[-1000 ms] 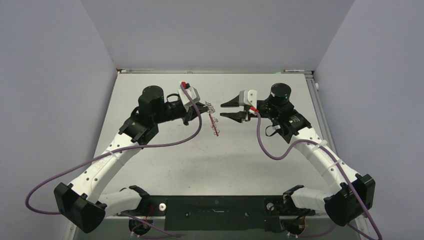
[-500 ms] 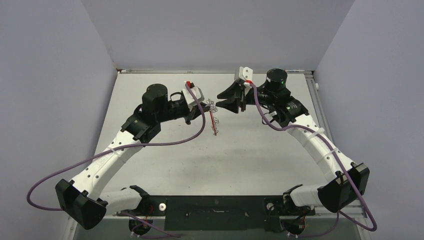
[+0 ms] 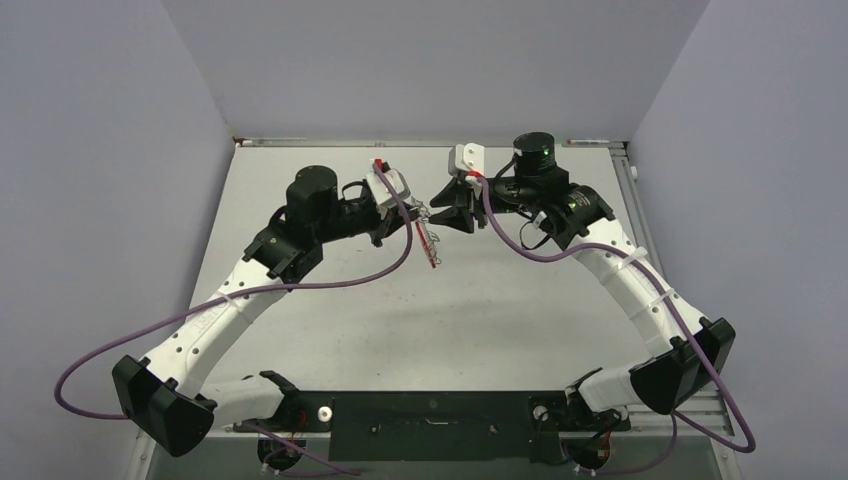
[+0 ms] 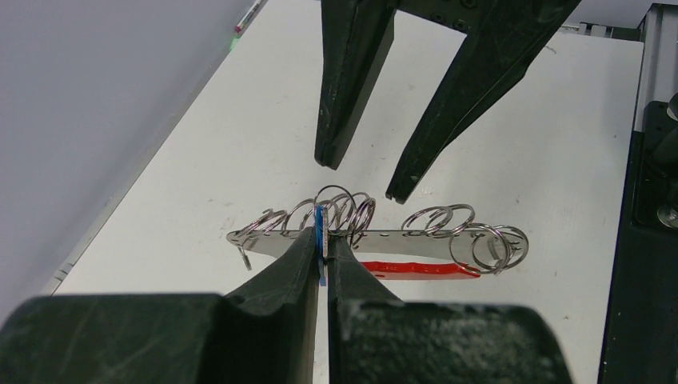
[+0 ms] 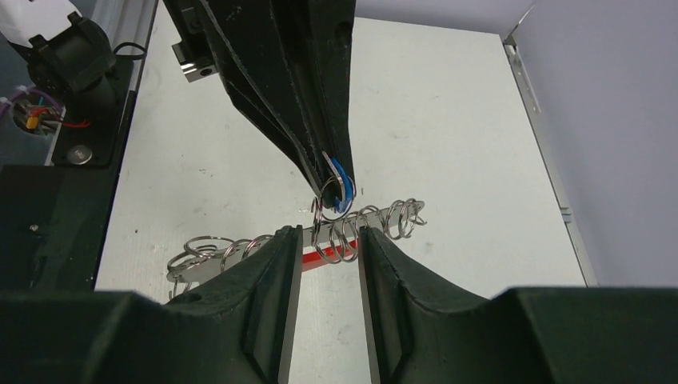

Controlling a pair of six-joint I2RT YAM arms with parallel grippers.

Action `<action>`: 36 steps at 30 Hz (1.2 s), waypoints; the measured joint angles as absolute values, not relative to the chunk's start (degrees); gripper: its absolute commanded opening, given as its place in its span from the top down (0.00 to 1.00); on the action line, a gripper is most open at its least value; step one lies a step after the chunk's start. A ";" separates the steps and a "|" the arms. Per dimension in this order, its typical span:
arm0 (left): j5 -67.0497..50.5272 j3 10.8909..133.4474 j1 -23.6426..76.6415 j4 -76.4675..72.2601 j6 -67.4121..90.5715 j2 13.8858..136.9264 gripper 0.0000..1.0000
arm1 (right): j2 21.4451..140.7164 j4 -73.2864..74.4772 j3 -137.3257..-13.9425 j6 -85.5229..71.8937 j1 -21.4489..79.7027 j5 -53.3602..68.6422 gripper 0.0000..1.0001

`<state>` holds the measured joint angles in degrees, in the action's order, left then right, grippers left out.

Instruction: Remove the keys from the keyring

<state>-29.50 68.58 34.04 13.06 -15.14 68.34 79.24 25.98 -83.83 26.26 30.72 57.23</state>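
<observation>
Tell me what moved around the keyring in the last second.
The right gripper swung left, in toward the keyring, and rotated. Its open fingers now point at the wire loops, gripping nothing. The left gripper stayed shut on the blue-headed key, the keyring about where it was.

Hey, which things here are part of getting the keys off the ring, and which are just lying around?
Job: red straight keyring band with silver wire loops; blue-headed silver metal key; left tool pinching it; right tool, open.
Just there: white table; purple cables.
</observation>
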 measured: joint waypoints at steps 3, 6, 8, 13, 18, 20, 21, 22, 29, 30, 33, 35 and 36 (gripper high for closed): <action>-29.21 68.58 34.04 13.10 -14.98 68.38 1.00 | 80.07 27.62 -84.44 27.22 31.62 55.46 0.70; -29.10 68.58 34.04 13.10 -14.61 68.38 1.00 | 80.75 28.49 -84.55 27.70 32.91 53.71 0.73; -29.08 68.58 34.04 13.08 -14.37 68.40 1.00 | 81.10 28.77 -84.58 27.88 33.63 52.73 0.76; -28.82 68.58 34.04 13.23 -13.98 68.42 1.00 | 81.34 29.06 -84.93 28.49 35.11 49.45 0.89; -27.77 68.58 34.04 13.56 -13.56 68.42 1.00 | 81.34 29.54 -85.21 29.69 35.94 46.39 0.95; -27.16 68.58 34.04 13.63 -13.19 68.42 1.00 | 81.34 29.54 -85.21 29.91 36.12 45.65 0.95; -26.92 68.58 34.02 13.61 -12.97 68.42 1.00 | 81.34 29.43 -85.21 30.00 36.10 45.36 0.95; -26.68 68.58 33.93 13.61 -12.69 68.42 1.00 | 81.34 29.28 -85.21 30.00 36.10 45.19 0.95; -25.67 68.58 32.67 13.58 -10.85 68.29 1.00 | 80.77 20.60 -81.30 24.86 33.43 47.18 0.95; -25.65 68.58 32.62 13.58 -10.72 68.29 1.00 | 80.64 18.61 -80.42 23.22 32.62 48.25 0.95; -25.67 68.55 32.62 13.54 -10.59 68.29 1.00 | 79.90 11.55 -77.28 17.10 30.48 51.72 0.95; -25.69 68.55 32.62 13.50 -10.48 68.29 1.00 | 79.46 7.05 -75.42 13.15 29.63 53.30 0.95; -25.71 68.55 32.62 13.41 -10.37 68.29 1.00 | 79.29 4.21 -74.26 10.61 29.15 54.22 0.95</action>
